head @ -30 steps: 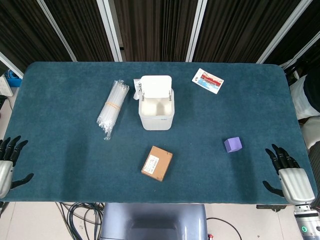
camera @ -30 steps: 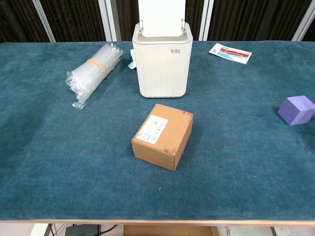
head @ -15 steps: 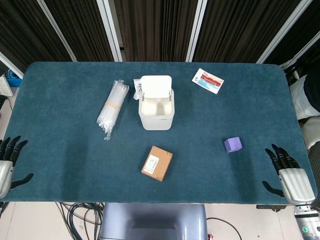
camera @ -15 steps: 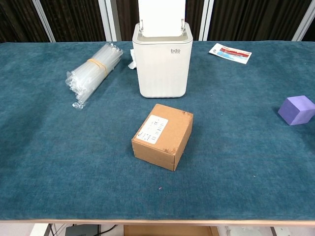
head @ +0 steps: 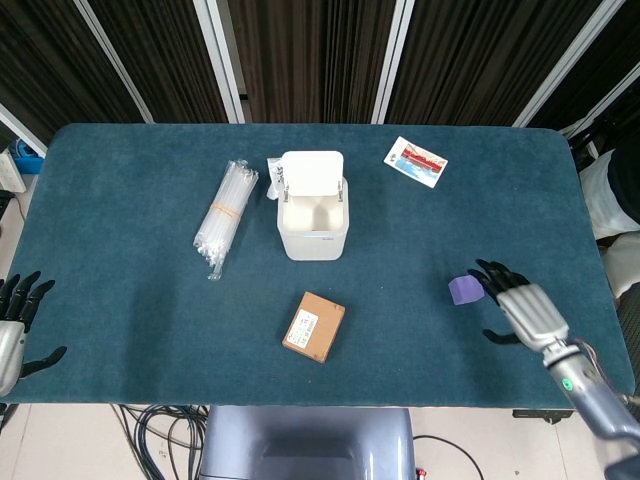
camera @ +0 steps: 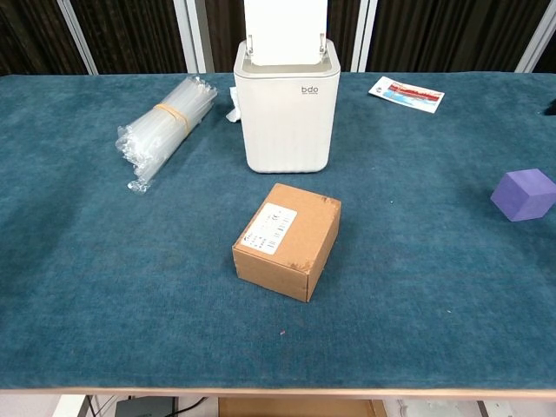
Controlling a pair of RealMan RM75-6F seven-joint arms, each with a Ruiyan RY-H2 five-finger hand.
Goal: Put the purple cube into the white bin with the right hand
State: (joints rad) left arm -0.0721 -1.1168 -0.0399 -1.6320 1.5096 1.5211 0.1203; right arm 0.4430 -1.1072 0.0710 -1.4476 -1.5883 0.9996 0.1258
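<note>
From the head view, both hands are seen: the right hand (head: pixel 522 309) is held with fingers spread, empty, just beside the purple cube (head: pixel 463 290) on the table (head: pixel 120 280); the left hand (head: pixel 14 330) is likewise splayed at the table's near left edge. The white bin (head: pixel 314 220) is shown lid-up — its interior looks empty.

In the chest view, only a dark fingertip of the right hand is shown, at the right edge; the bin's front — and a cardboard box (camera: pixel 287 241) before it — are seen.

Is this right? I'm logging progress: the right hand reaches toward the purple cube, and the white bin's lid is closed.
Not quite. The white plastic bin has its lid standing open, as the head view shows. The rest holds: the right hand reaches toward the purple cube.
</note>
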